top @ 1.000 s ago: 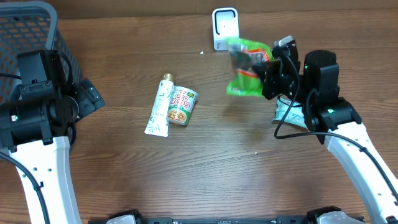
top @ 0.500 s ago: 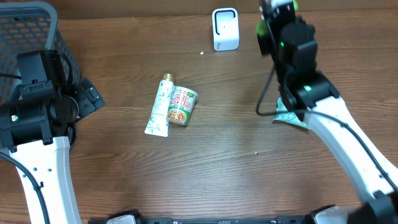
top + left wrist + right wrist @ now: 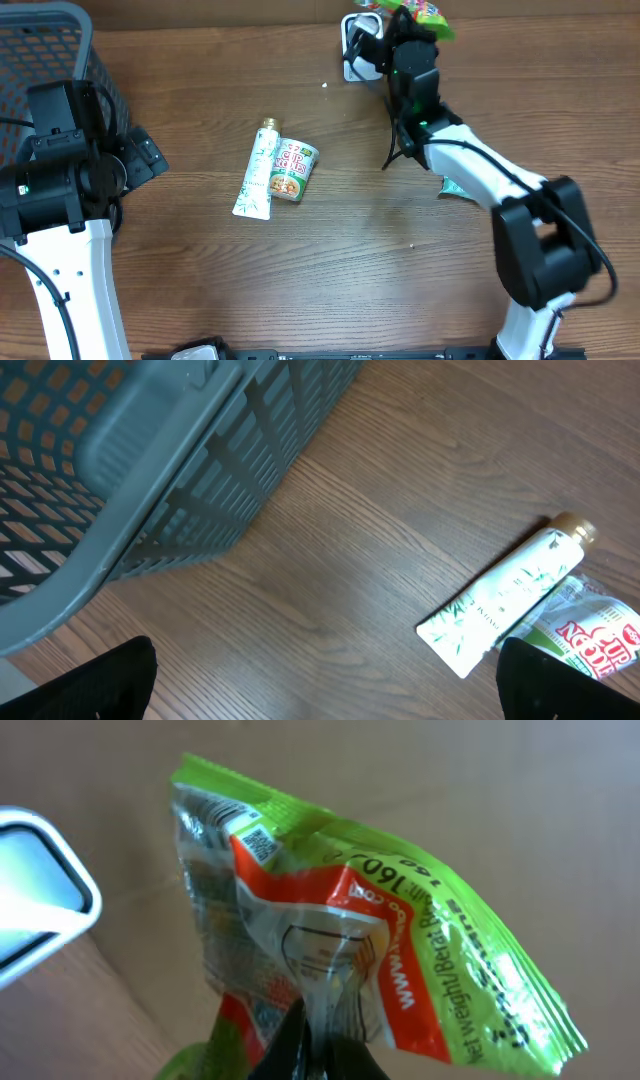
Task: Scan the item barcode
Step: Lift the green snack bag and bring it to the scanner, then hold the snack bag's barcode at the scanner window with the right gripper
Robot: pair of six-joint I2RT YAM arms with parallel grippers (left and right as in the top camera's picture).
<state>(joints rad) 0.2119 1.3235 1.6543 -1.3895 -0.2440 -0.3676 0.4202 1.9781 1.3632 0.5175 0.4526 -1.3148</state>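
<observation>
Now my right tool (image 3: 312,1038) pinches the snack bag (image 3: 350,910) near the scanner (image 3: 35,905).
Crinkled green-and-orange film, clear middle, small code near one corner; left tool (image 3: 330,685) gapes wide.

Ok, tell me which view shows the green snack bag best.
Right wrist: the green snack bag fills the frame, print readable, pinched by the right fingers. Overhead catches only a sliver at the top edge near the white scanner. Left wrist misses it.

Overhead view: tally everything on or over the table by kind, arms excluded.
snack bag: 1
tube: 1
cup noodles: 1
flat packet: 1
barcode scanner: 1
basket: 1
Total: 6
</observation>
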